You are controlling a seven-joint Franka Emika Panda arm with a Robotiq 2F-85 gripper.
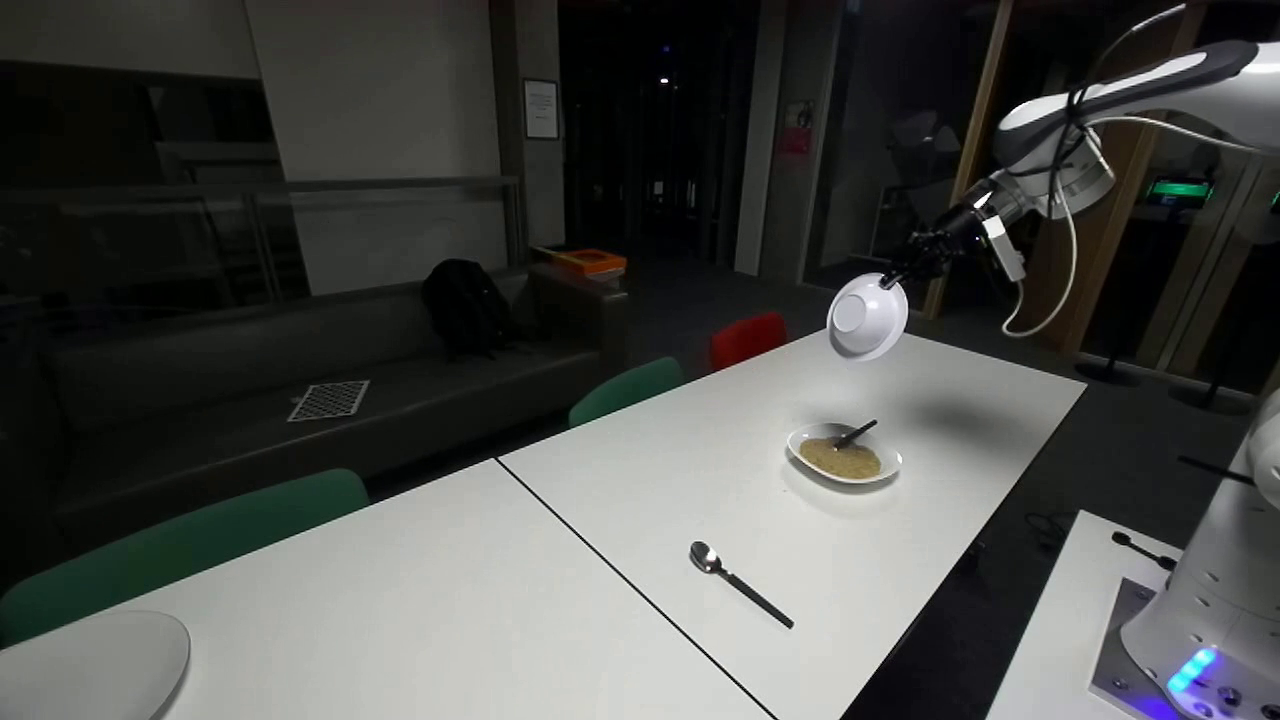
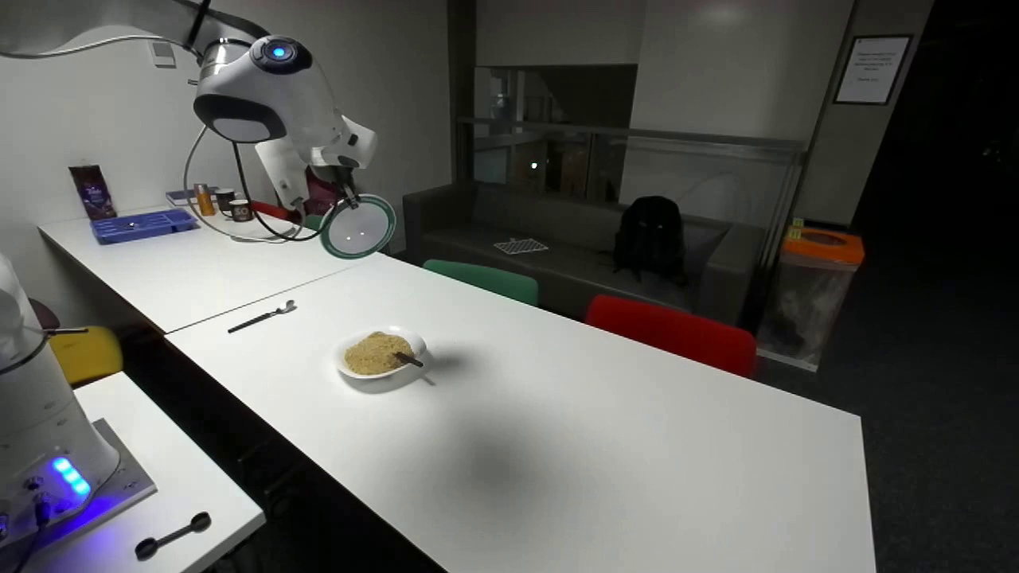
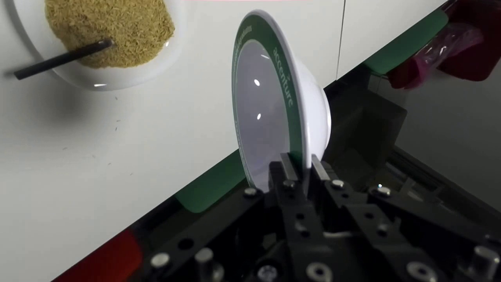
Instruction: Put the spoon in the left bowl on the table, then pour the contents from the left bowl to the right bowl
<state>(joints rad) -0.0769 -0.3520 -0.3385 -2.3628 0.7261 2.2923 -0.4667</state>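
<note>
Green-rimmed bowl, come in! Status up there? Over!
Fingers shut on green-rimmed bowl. Bowl tipped, raised off table, visible inside bare. Grains and spoon in white bowl; jutting spoon handle might snag.

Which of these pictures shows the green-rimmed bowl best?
The wrist view: the green-rimmed bowl looks largest there and its "accenture" lettering is readable. The exterior views show it smaller: either its white underside, or its inside and green rim without readable lettering.

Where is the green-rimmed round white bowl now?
In the wrist view, the green-rimmed bowl is just right of centre, tipped on edge, rim clamped in the black tool, right of the shallow white bowl of tan grains.
</note>
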